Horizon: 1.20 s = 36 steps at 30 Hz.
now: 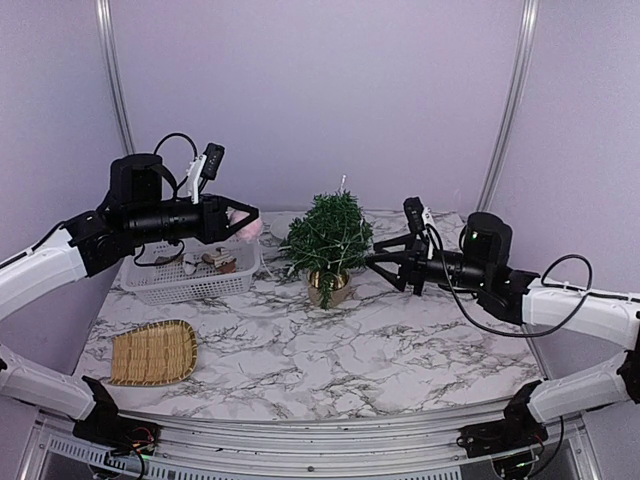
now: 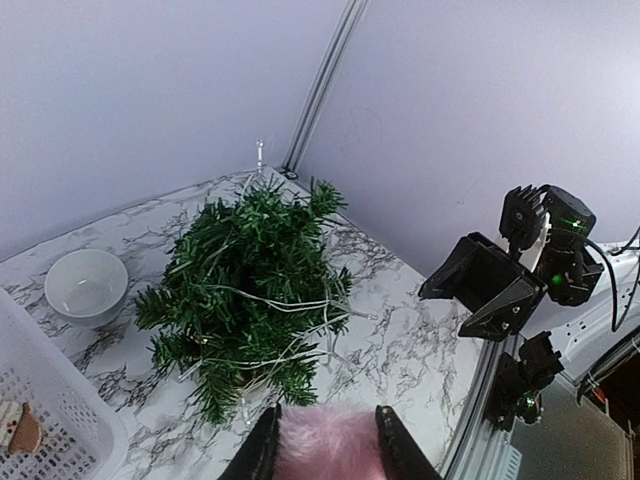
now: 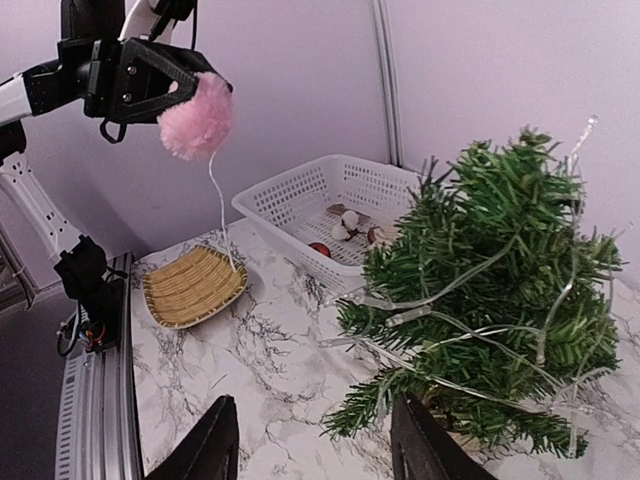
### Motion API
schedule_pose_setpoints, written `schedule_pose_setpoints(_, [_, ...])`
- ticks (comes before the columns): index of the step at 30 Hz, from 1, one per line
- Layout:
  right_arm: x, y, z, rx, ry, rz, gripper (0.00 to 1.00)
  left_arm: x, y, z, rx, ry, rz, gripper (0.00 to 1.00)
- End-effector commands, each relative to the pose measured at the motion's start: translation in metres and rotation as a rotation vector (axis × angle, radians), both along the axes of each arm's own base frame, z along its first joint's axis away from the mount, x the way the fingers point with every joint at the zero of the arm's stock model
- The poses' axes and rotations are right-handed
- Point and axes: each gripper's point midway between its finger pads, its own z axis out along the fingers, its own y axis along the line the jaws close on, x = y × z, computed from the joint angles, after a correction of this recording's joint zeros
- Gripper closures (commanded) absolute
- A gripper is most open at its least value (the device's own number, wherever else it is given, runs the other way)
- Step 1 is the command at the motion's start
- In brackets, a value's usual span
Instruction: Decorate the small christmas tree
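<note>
Top external view shows the small christmas tree point(image 1: 328, 238) upright in its tan pot toward the back of the counter point(image 1: 400, 350), between the two arms, with a pale light string point(image 2: 290, 300) draped over it. The left fingers point(image 2: 262, 452) are clamped on a fluffy pink pom-pom point(image 2: 330, 445), held in the air just left of the tree, above the right end of the white basket point(image 1: 190, 285). A thin white cord point(image 3: 222, 210) hangs from it. The right fingers point(image 3: 215, 440) stand apart with nothing between them, just beside the tree's lower branches; whether they touch the needles cannot be told.

The step in hand looks like carrying the ornament to the tree. Next, the cord probably has to catch over a branch tip.

Branches hide the pot in both wrist views. The left wrist view cuts off the pom-pom at its bottom edge, and the pieces in the basket are too small to identify.
</note>
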Motion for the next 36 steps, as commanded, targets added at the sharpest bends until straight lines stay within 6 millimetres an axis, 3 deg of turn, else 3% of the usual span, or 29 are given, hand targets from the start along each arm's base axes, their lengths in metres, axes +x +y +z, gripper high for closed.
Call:
schedule_pose_setpoints(1, [-0.02, 0.019, 0.009, 0.022, -0.082, 0.042, 0.51, -0.017, -0.021, 0.028, -0.119, -0.053, -0.068, 0.71])
schedule_pose_setpoints(6, [-0.043, 0.043, 0.0, 0.032, -0.101, 0.106, 0.52, -0.031, -0.046, 0.036, -0.164, -0.059, -0.134, 0.71])
schedule_pose_setpoints(12, [-0.056, 0.064, -0.009, 0.026, -0.145, 0.146, 0.52, -0.048, -0.074, 0.035, -0.17, -0.054, -0.209, 0.72])
schedule_pose_setpoints(23, [-0.067, 0.09, -0.017, 0.016, -0.155, 0.226, 0.49, -0.055, -0.092, 0.039, -0.18, -0.066, -0.246, 0.72])
schedule_pose_setpoints(29, [-0.063, 0.094, -0.013, 0.024, -0.164, 0.212, 0.57, -0.054, -0.096, 0.037, -0.185, -0.064, -0.248, 0.72])
schedule_pose_setpoints(36, [-0.057, 0.095, -0.013, 0.019, -0.163, 0.188, 0.78, -0.053, -0.098, 0.035, -0.183, -0.067, -0.248, 0.73])
